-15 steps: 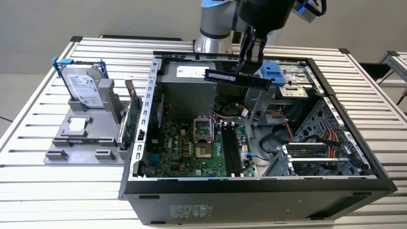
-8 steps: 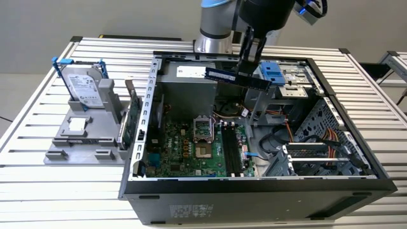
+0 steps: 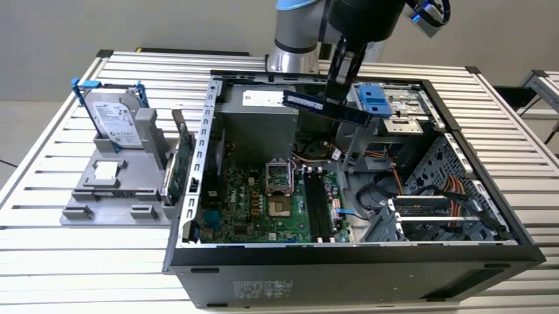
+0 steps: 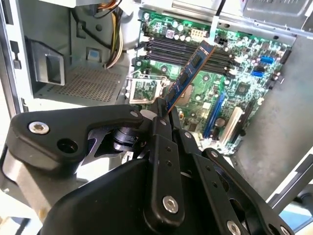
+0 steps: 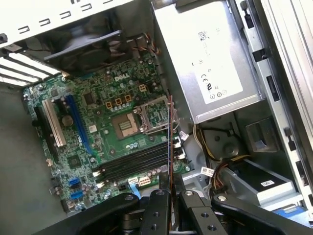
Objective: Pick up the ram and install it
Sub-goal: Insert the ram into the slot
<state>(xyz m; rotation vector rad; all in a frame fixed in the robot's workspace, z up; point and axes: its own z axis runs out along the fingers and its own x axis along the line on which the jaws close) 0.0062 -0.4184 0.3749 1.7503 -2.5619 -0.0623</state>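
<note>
The ram (image 3: 306, 101) is off the bench, pinched by the tool (image 3: 334, 98) near its middle and hanging over the open computer case (image 3: 349, 260). The tool is narrow and clamped on the stick. In the second wrist view the ram (image 4: 190, 73) sticks out past the tool (image 4: 164, 111) toward the board; in the first wrist view it shows edge-on (image 5: 169, 137). In the exterior view its long axis runs roughly 10-to-4 o'clock, about level. The memory slots (image 3: 319, 210) sit at 6 o'clock from it, well below, and run 12-to-6, so the stick's axis looks skewed to the slots. I see no stick seated in them. The case holds the motherboard (image 3: 253, 203) on its floor, the power supply (image 3: 258, 111) at 9 o'clock from the ram, and a blue drive caddy (image 3: 376, 98) just beside it at 3 o'clock. Outside the case, further toward 9 o'clock, a grey fixture (image 3: 114, 190) on the bench (image 3: 52, 261) holds a hard drive (image 3: 118, 121) upright in a blue frame. A green expansion card (image 3: 179, 171) stands on edge by the case wall.
</note>
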